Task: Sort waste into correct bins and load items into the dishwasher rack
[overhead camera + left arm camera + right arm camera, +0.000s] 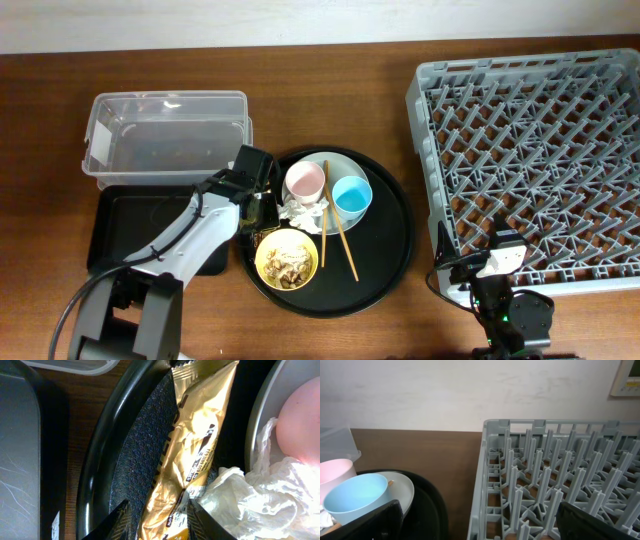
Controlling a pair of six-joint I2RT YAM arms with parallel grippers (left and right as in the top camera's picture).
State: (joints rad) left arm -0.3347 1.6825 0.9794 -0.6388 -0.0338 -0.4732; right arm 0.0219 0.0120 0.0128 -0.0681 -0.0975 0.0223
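Note:
A golden-brown wrapper [195, 445] lies on the left side of the round black tray [385, 240], beside the crumpled white napkin [250, 495]. My left gripper [157, 515] straddles the wrapper's near end, open. One finger touches the wrapper and a small gap shows at the other. In the overhead view the left gripper [262, 205] hides the wrapper. The pink cup [304, 181] and blue cup [351, 195] stand on the pale plate [335, 165], with chopsticks [340, 225] across it. The yellow bowl [287, 258] holds food scraps. My right gripper [480, 525] is wide open and holds nothing, at the front left corner of the dishwasher rack [540, 150].
The clear plastic box [165, 135] stands at the back left. The shallow black tray [130, 225] lies in front of it, partly under my left arm. Bare wood table separates the round tray from the rack.

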